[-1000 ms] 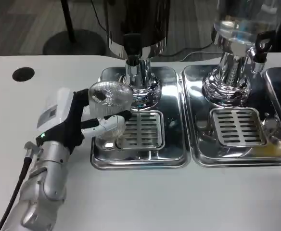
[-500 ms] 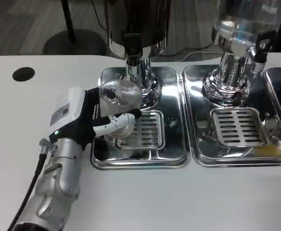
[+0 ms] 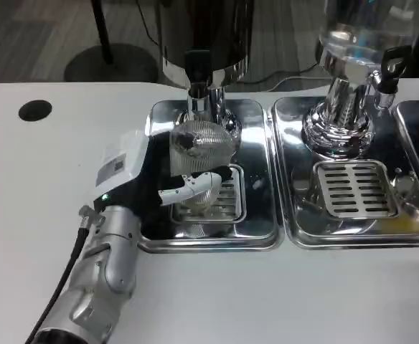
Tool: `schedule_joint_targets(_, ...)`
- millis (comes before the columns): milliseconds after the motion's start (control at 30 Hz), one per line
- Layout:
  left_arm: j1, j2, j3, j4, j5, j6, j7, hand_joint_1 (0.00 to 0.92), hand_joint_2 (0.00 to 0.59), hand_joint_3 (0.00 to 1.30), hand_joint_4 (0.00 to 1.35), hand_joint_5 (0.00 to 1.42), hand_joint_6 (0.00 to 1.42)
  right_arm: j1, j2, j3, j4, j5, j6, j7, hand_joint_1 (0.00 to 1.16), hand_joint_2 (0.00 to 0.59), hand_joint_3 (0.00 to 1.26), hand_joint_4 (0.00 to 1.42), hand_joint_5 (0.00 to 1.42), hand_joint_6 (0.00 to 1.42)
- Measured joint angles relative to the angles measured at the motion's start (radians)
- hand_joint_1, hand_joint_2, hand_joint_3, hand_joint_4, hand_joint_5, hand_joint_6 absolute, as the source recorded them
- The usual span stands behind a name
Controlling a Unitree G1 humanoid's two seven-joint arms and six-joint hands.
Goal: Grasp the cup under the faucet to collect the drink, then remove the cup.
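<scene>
White table (image 3: 324, 294) fills the near part of your view, with grey floor behind it. Take the left drip tray (image 3: 263, 233) as your landmark.

Nearest you, your left forearm (image 3: 98, 287) comes up from the bottom edge, on the near left of that tray, with a black cable (image 3: 55, 304) running along its outer side. Your left hand (image 3: 148, 186) sits over the tray's left edge. It's holding the cup (image 3: 199, 161): fingers (image 3: 191, 188) wrapped across the cup's near side, thumb side hidden behind, so grip contact at the back can't be checked.

Cup is clear, ribbed glass, over the tray's slotted grate (image 3: 224, 197), slightly tilted toward you. Whether its base touches the grate, can't tell. It's just in front of and below the faucet (image 3: 197, 72), which sticks out from the dark dispenser (image 3: 202, 36) standing at the tray's far end.

Right of the landmark tray, just beside it, there's a second tray (image 3: 295, 229) with its own grate (image 3: 354, 188) and a clear dispenser (image 3: 356, 43) at its far end, black tap (image 3: 390, 68) on it.

Far left of the tray, well apart, a round black hole (image 3: 34, 110) in the tabletop.
</scene>
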Motion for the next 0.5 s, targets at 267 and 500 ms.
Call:
schedule_joint_targets(267,0.000,-0.002,-0.004,0.000,0.000,0.000,0.002,0.431,0.143,0.46,0.51,0.35,0.23,0.001,0.000,-0.008,0.001,0.003,-0.006,-0.002,0.71,0.528,0.33,0.27,0.17,0.04)
schedule_joint_targets(500,0.000,-0.001,-0.004,-0.002,0.000,0.000,0.002,0.404,0.148,0.45,0.51,0.33,0.23,0.001,0.000,-0.009,0.001,0.003,-0.013,-0.003,0.71,0.528,0.33,0.27,0.17,0.04)
